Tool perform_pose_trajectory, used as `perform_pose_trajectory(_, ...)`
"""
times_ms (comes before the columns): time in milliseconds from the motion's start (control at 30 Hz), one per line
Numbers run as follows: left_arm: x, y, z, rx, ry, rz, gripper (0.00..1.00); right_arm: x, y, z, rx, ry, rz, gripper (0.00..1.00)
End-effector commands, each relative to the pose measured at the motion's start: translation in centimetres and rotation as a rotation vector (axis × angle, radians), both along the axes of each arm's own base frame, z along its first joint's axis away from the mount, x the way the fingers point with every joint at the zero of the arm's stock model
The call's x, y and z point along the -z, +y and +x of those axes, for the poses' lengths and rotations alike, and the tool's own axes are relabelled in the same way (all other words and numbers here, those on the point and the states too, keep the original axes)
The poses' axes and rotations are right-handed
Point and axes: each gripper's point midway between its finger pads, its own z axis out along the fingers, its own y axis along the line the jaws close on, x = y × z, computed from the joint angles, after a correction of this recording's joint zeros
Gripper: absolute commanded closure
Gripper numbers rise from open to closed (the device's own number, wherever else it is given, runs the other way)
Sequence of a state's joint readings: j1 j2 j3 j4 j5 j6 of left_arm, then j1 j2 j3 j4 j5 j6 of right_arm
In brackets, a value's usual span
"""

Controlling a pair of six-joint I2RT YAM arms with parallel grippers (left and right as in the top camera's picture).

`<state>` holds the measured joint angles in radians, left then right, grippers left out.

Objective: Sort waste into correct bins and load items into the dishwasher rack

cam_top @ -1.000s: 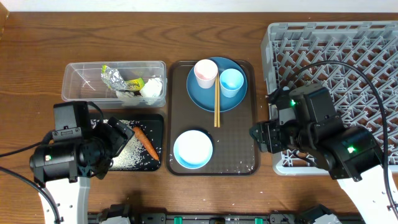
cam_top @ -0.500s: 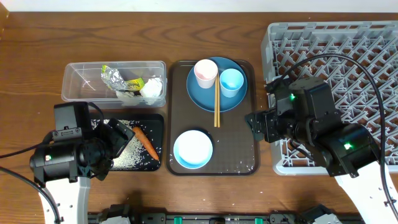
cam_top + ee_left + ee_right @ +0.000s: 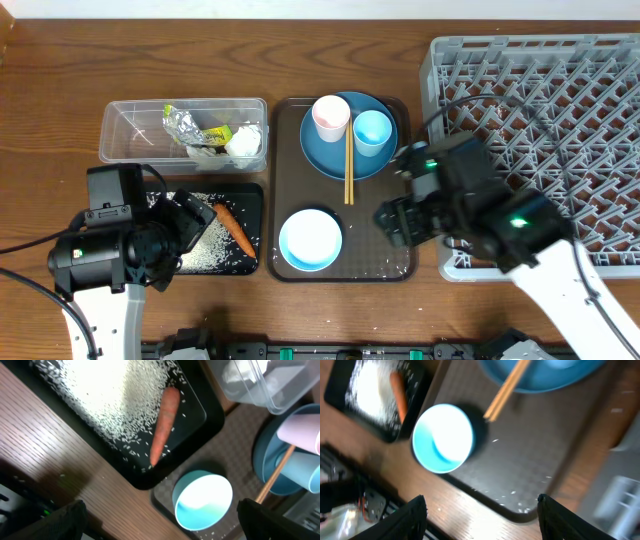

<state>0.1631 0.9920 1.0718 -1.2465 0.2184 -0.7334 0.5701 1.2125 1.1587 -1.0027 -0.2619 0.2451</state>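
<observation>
Overhead: one tub [image 3: 128, 131] with one foil [image 3: 181, 122], one wrapper [image 3: 214, 135] and a clump of tissues [image 3: 243, 144]. One black tray [image 3: 252, 197] with one carrot [image 3: 235, 230] and scattered rice [image 3: 206, 250]. One brown tray [image 3: 400, 262] bearing one plate [image 3: 335, 160], under one pink cup [image 3: 331, 118], one blue cup [image 3: 372, 132] and one pair of chopsticks [image 3: 348, 170], plus one bowl [image 3: 311, 240] apart from the plate. One rack [image 3: 540, 90], far right.

Against half a second earlier: right gripper [image 3: 393, 222] shifted left, off the rack edge and over the brown tray. Left gripper [image 3: 190, 222] unmoved over the black tray; objects unmoved.

Left wrist: fingers [image 3: 70, 516] spread wide, empty, above the black tray.

Right wrist: fingers [image 3: 411, 516] spread wide, empty, above the brown tray.
</observation>
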Motion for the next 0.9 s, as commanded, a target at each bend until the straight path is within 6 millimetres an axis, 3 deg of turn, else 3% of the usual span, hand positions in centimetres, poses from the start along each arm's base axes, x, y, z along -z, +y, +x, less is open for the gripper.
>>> perform_pose_trajectory(0,0.5,1.4,-0.3,-0.03,0.024,0.07,0.02,1.3,2.6,-1.4,-0.09,0.028,-0.007,0.32)
perform_pose_trajectory(233,0.7,3.6,-0.7,0.056,0.052,0.232,0.02,4.2,7.4,-1.4,-0.165,0.001,-0.06,0.34)
perform_pose_trajectory(600,0.7,3.6,-0.7,0.056,0.051,0.232,0.02,9.1,15.3,-4.2,-0.398,-0.034,-0.064,0.4)
perform_pose_trajectory(867,0.7,3.6,-0.7,0.056,0.051,0.232,0.02,13.0,16.6,-5.3,-0.436,-0.035,-0.155,0.42)
